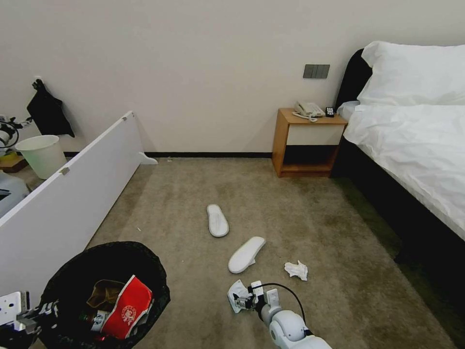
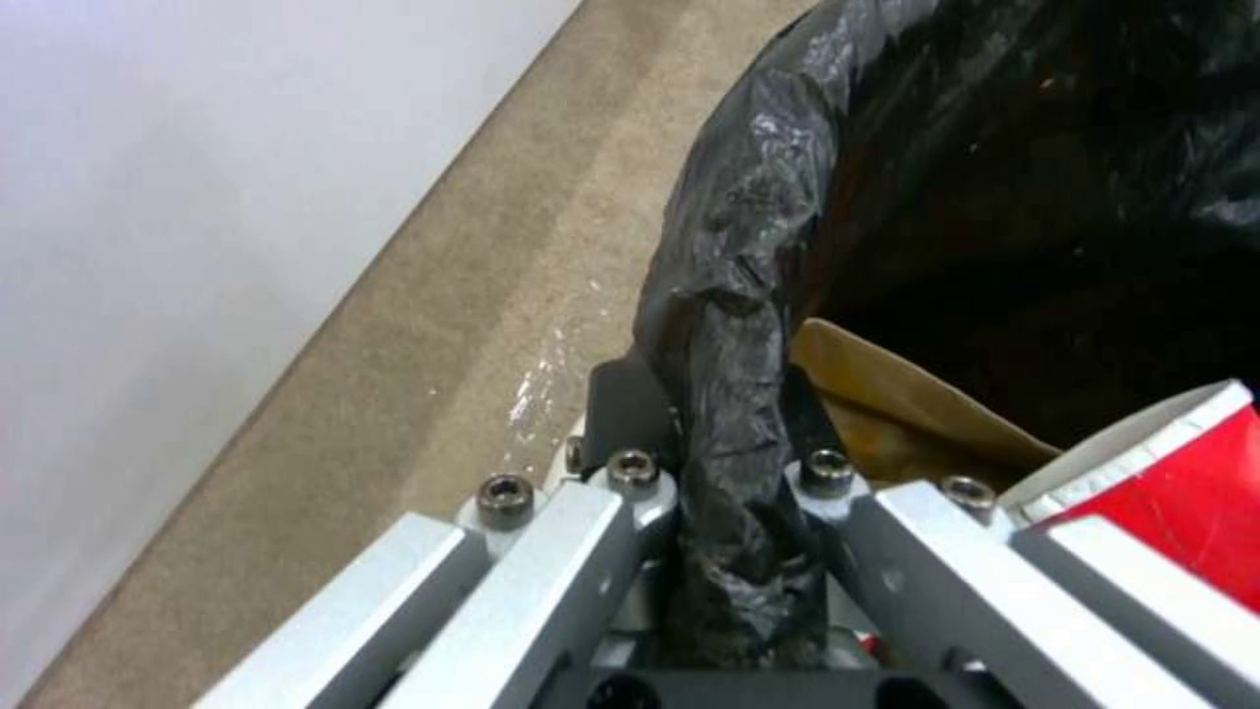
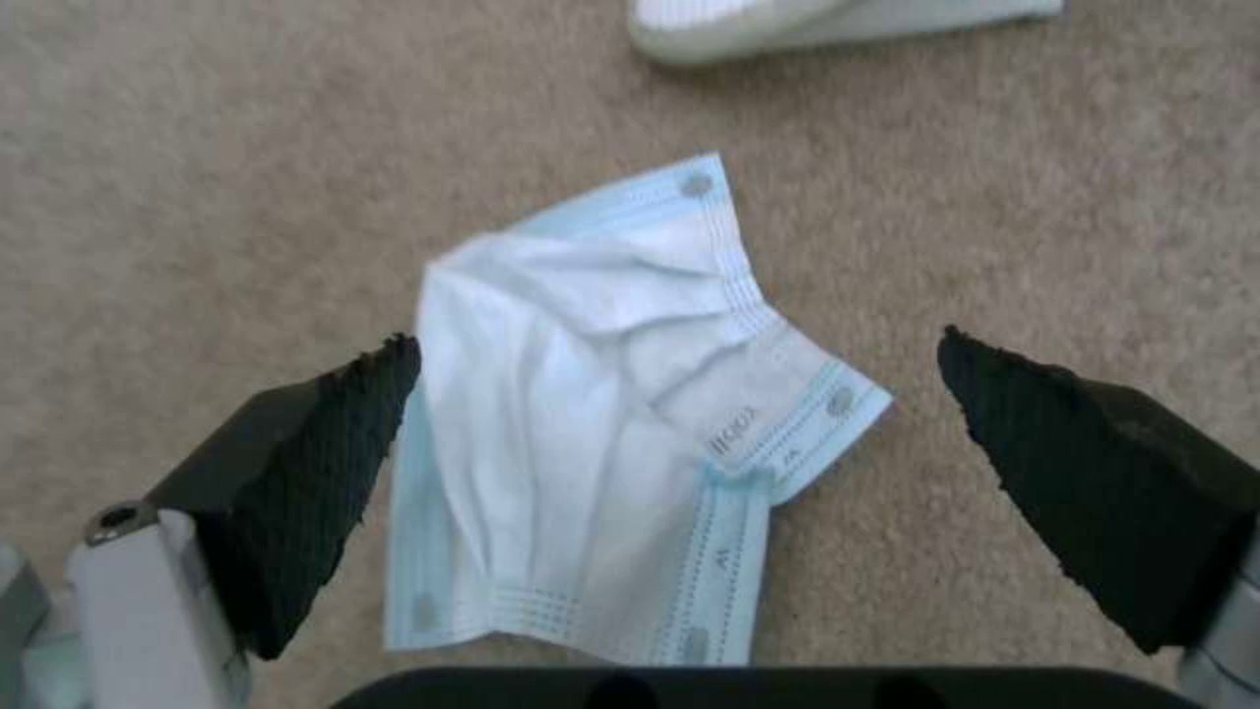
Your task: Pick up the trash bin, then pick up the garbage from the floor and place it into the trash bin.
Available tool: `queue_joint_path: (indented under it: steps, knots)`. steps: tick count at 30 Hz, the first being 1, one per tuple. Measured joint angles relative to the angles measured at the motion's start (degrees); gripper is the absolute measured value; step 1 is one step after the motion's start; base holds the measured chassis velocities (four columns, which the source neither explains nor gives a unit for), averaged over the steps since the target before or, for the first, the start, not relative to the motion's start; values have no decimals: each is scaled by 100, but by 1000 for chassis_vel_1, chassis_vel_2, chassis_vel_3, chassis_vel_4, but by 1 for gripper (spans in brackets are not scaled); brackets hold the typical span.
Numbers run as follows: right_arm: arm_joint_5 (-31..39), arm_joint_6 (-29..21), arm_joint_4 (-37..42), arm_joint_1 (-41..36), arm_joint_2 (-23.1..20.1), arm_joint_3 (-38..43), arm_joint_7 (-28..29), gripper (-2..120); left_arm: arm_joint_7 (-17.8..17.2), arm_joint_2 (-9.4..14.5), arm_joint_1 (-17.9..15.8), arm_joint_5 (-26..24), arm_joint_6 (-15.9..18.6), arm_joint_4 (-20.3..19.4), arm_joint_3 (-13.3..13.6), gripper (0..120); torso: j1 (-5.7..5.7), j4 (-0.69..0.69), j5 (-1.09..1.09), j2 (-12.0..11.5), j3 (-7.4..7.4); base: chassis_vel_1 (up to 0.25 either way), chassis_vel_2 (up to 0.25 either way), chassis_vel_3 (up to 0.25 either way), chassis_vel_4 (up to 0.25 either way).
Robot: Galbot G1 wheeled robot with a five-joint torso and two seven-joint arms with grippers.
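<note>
The trash bin (image 1: 104,271), lined with a crinkly black bag, is at the lower left with my left gripper (image 1: 43,311) shut on its rim. The left wrist view shows that gripper (image 2: 724,463) pinching the bag-covered rim (image 2: 735,325). Inside lie a flattened red cup (image 1: 127,308) and brown cardboard (image 1: 104,292). My right gripper (image 1: 244,299) hangs open just over a white-and-blue face mask (image 3: 591,433) lying flat on the carpet, one finger (image 3: 315,463) on each side of it. Two white slippers (image 1: 217,220) (image 1: 246,254) and a crumpled tissue (image 1: 296,269) lie farther off.
A white board (image 1: 72,194) leans along the left, with a pale bare bucket (image 1: 43,155) behind it. A wooden nightstand (image 1: 307,143) stands at the back wall and a bed (image 1: 416,145) runs along the right. Open carpet (image 1: 184,194) lies between them.
</note>
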Motion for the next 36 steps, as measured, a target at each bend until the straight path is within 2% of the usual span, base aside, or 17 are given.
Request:
queue_joint_path:
  steps: [13,15,18,20,22,24,25,27,28,30,34,36]
  knots:
    - [-48,100,-476,267,140,14,-189,99,2,-5,-23,-1,0,46,3,3,0,0,0,0,0,0,0,0,0]
    - [40,100,-586,322,185,27,-266,89,1,-4,-27,0,0,53,3,3,0,0,0,0,0,0,0,0,0]
    - [47,100,-660,350,213,34,-309,85,2,-4,-28,0,0,54,3,3,0,0,0,0,0,0,0,0,0]
    - [55,100,-807,395,257,39,-416,71,2,-4,-28,0,0,55,3,3,0,0,1,0,0,0,0,0,0]
    - [69,98,-867,415,272,40,-450,68,2,-5,-28,0,0,55,-1,3,0,0,1,0,0,0,0,0,0]
    - [106,92,-1007,469,309,53,-520,56,2,-5,-24,-5,0,55,-18,3,0,-1,0,0,0,0,0,0,0]
    - [106,92,-1007,469,309,53,-520,56,2,-5,-24,-5,0,55,-18,3,0,-1,0,0,0,0,0,0,0]
    - [152,80,-1081,506,336,60,-552,45,2,-4,-23,-13,0,55,-25,3,0,-1,-1,0,-1,0,0,0,0]
    - [152,80,-1081,506,336,60,-552,45,2,-4,-23,-13,0,55,-25,3,0,-1,-1,0,-1,0,0,0,0]
    - [167,65,-1157,548,361,82,-580,33,2,-3,-20,-23,0,55,-28,3,0,-2,-2,0,-1,0,0,0,0]
    - [187,39,-1193,570,367,91,-599,25,4,-3,-17,-33,0,55,-30,3,0,1,1,0,-1,0,0,0,0]
    - [188,30,-1251,601,362,102,-628,16,4,-3,-15,-38,0,54,-31,3,0,1,1,0,-1,0,0,0,0]
